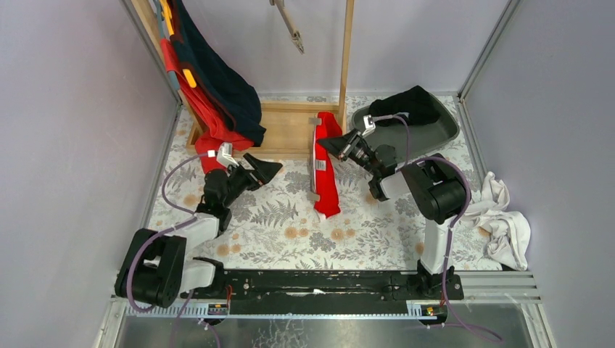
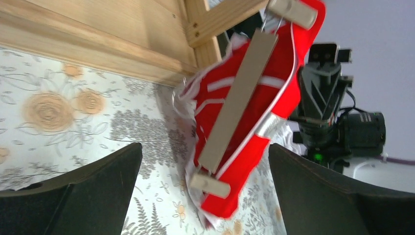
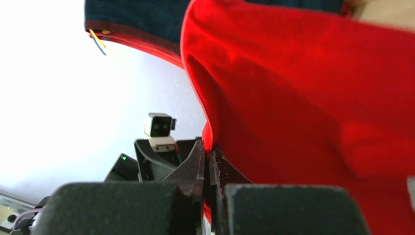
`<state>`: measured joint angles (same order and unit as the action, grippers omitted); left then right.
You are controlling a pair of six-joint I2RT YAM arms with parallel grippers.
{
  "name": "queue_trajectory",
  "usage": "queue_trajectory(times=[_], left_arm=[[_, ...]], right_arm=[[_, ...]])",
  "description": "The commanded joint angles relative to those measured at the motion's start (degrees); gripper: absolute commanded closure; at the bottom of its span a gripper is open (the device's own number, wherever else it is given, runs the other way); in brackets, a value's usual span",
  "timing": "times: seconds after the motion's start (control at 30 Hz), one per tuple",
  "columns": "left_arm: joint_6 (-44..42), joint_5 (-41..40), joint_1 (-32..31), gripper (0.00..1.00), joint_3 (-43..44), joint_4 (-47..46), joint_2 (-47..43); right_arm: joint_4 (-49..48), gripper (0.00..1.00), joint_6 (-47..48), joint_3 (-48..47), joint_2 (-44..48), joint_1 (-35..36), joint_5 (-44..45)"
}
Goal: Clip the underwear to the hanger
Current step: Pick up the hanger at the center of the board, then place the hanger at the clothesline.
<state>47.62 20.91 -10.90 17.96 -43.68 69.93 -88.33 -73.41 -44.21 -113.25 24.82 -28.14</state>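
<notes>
Wooden rack stands at far side of floral surface. Navy garment and red garment hang at rack's left. Grey tray holding black cloth is right of rack. White cloth lies farther right of rack, nearer.

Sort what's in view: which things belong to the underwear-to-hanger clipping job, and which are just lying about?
Job:
- red underwear
- hanger, clipped to the underwear
- right gripper, shut on the underwear
- left gripper, open, facing the hanger

Lying about:
- navy and red clothes on the wooden rack
- black garment in the grey tray
- white cloth
</notes>
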Motion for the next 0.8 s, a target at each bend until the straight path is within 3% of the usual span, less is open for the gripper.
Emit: queue_trajectory(times=[0.0,0.23,0.43,0.77], left_arm=[[3.65,3.63,-2.17,0.00,-1.72,-17.66,4.35],[13.87,10.96,-3.33,0.00,-1.54,-48.10,23.02],[9.60,9.62,-6.32,0.00,2.76,-48.34,27.60],[9.69,10.72,-8.68,0.00,9.19,-48.60,33.39]], right_arm=[[-9.19,1.00,-2.27,-4.33,3.27,-0.90,-1.47],[-9.16,1.00,-2.90,-7.12,3.69,-1.39,-3.74],[-9.24,1.00,-4.38,-8.43,4.59,-1.61,-5.80],[-9.23,1.00,-6.39,-8.53,6.66,-1.58,-6.71]])
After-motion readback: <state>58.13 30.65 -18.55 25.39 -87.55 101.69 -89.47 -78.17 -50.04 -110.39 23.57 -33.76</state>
